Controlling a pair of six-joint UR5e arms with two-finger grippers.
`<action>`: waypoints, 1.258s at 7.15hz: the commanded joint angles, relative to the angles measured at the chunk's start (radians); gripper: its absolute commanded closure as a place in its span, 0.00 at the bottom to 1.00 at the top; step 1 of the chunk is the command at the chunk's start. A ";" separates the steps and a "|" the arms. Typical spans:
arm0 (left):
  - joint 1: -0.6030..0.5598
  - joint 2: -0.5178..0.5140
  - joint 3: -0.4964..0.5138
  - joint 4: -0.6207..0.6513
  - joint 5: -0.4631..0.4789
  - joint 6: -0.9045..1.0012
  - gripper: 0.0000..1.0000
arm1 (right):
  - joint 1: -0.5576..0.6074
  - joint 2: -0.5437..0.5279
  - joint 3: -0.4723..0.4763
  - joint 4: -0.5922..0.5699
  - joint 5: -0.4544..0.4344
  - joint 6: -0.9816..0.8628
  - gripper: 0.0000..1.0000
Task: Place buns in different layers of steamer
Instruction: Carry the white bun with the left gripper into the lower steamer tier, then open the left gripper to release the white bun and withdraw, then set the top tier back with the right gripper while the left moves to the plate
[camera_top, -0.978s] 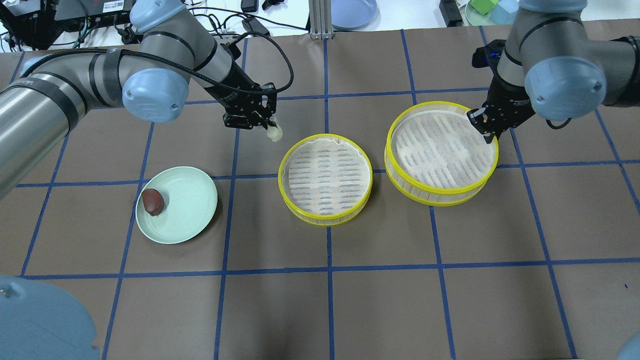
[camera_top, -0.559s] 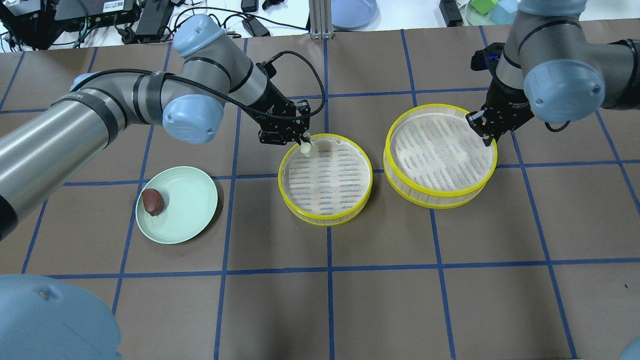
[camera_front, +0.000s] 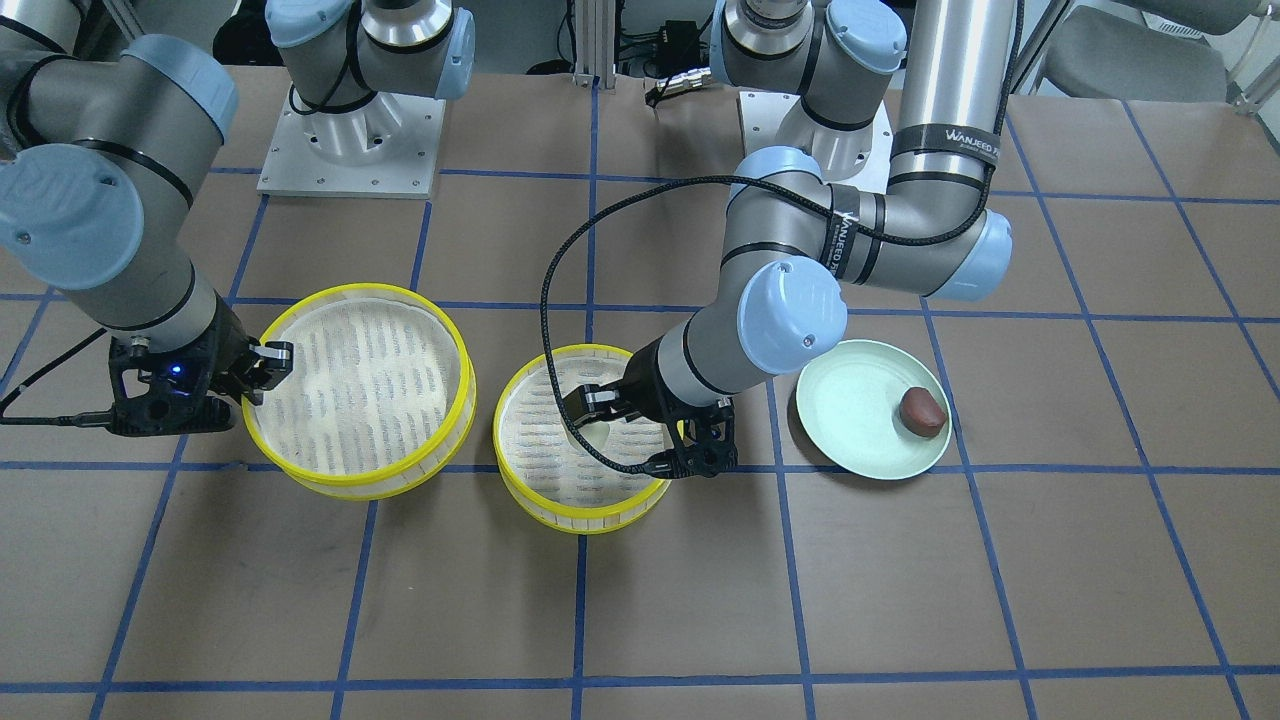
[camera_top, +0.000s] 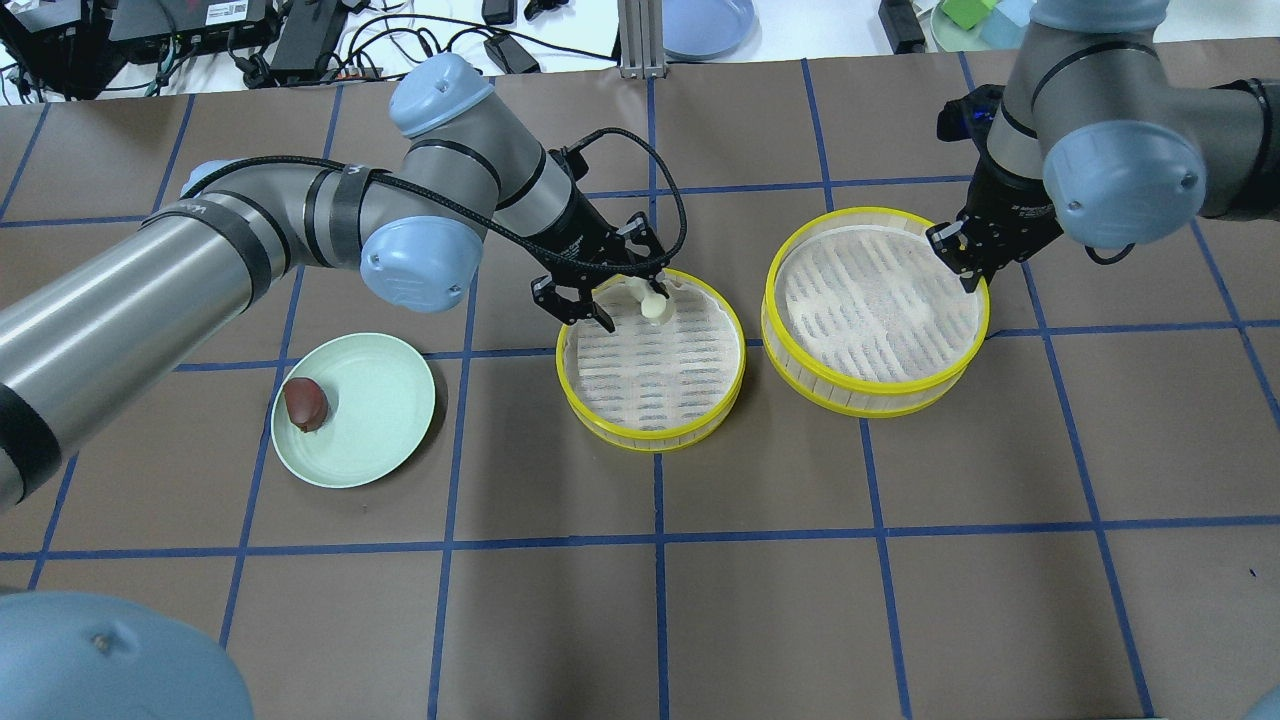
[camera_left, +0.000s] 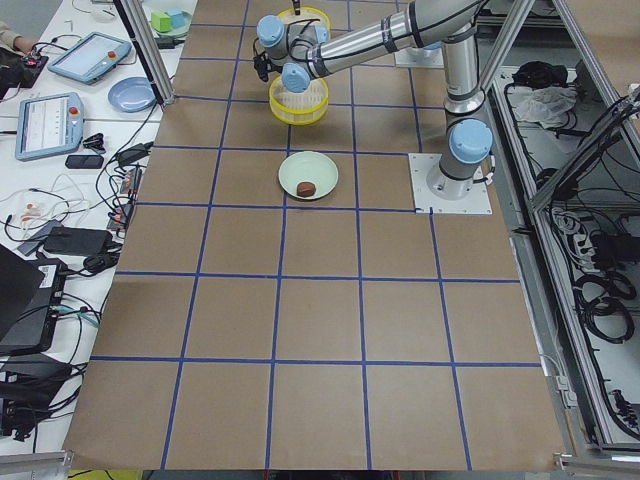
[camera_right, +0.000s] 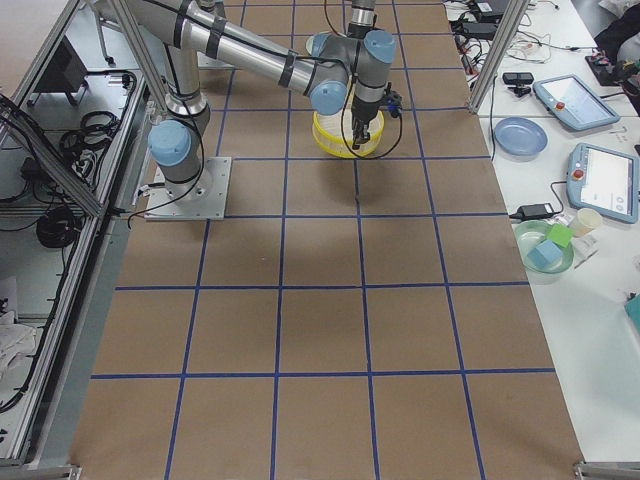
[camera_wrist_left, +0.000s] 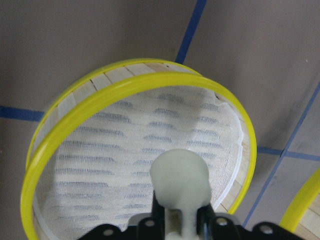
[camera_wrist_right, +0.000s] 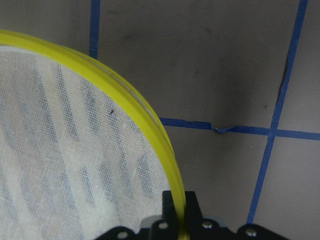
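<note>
My left gripper (camera_top: 648, 300) is opening and letting go of the cream-white bun (camera_top: 653, 308) over the back part of the middle steamer layer (camera_top: 650, 385). The left wrist view shows the bun (camera_wrist_left: 180, 177) between the fingers, above the mesh (camera_wrist_left: 115, 150). My right gripper (camera_top: 968, 262) is shut on the yellow rim of the other steamer layer (camera_top: 870, 300), which looks slightly raised. The rim (camera_wrist_right: 150, 120) runs between the fingers in the right wrist view. The reddish-brown bun (camera_top: 305, 403) lies on the pale green plate (camera_top: 385, 410).
The two layers stand side by side with a narrow gap between them. The plate (camera_front: 860, 410) lies to the left arm's side of the middle layer (camera_front: 545, 455). Cables, a blue dish (camera_top: 705, 20) and coloured blocks (camera_top: 985, 15) lie beyond the table's back edge.
My left arm has carried the cream-white bun to the right, from beside the middle layer to over its mesh. The right gripper and its layer have shifted slightly left.
</note>
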 joint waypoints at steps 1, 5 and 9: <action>0.000 0.008 0.005 -0.002 0.011 0.003 0.00 | 0.057 -0.008 -0.002 0.002 -0.005 0.064 1.00; 0.049 0.036 0.017 -0.025 0.197 0.119 0.00 | 0.128 -0.012 0.001 0.003 0.001 0.153 1.00; 0.318 0.112 0.015 -0.248 0.473 0.560 0.00 | 0.350 0.047 -0.002 -0.067 0.007 0.565 1.00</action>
